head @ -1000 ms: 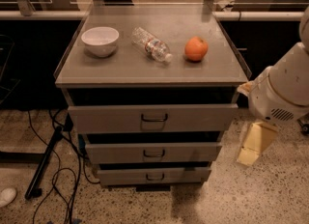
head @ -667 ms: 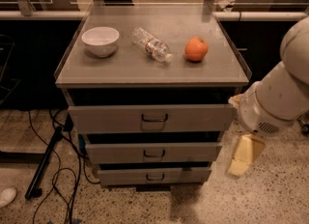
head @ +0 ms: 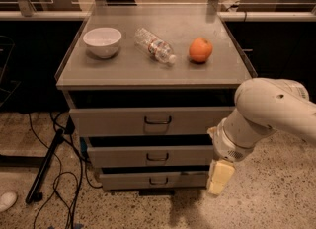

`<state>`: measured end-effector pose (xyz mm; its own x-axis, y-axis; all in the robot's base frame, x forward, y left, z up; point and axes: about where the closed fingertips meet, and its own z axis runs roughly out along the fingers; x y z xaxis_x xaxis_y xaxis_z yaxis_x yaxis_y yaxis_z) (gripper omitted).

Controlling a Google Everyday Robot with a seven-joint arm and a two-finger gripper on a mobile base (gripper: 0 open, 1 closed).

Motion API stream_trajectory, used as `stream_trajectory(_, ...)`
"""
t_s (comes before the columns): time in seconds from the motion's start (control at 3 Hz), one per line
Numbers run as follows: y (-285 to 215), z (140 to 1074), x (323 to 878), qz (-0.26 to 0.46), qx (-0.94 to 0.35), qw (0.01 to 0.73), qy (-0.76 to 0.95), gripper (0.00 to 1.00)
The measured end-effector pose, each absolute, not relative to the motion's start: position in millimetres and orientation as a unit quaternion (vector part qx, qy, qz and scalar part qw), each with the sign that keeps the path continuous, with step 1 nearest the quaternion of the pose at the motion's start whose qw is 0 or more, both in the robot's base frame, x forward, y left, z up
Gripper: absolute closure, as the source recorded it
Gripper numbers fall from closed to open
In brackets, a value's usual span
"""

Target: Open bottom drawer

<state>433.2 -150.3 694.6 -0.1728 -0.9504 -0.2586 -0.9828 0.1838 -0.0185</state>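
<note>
- One cabinet (head: pixel 74 82), grey, with a flat top and three drawers stacked down its near face.
- Drawer fronts narrow from top to floor: widest drawer (head: pixel 113 122) on top, mid-sized drawer (head: pixel 118 156) below it, bottom drawer (head: pixel 123 180) lowest, just above the speckled floor (head: pixel 276 198).
- Three dark loop handles, one centred on each front. The handle of the bottom drawer (head: pixel 158 180) is the smallest.
- A dark gap shows above each of the three fronts. No drawer inside is visible.
- One arm (head: pixel 269 112), white, comes in from the right edge and bends down at the right of the cabinet.
- One gripper (head: pixel 219 176), pale cream, points down at the floor beside the right end of the bottom drawer and well apart from its handle. Contact with the front: cannot tell. Open or closed: open. Nothing seen in its hold.
- On the cabinet top, three items in a row, none touching.
- One white bowl (head: pixel 102 41), upright, at the left.
- One clear plastic bottle (head: pixel 155 46), lying on its side, in the middle.
- One orange (head: pixel 200 50), at the right.
- Floor to the left of the cabinet: several dark cables (head: pixel 69 193) in loose loops, and one black bar (head: pixel 44 169) lying at a slant.
</note>
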Motion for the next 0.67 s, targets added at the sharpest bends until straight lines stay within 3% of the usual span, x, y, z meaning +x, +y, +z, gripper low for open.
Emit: stream_trajectory(0.67, -141, 661, 422, 0.089, -0.624, 0.084, 0.772, 0.0)
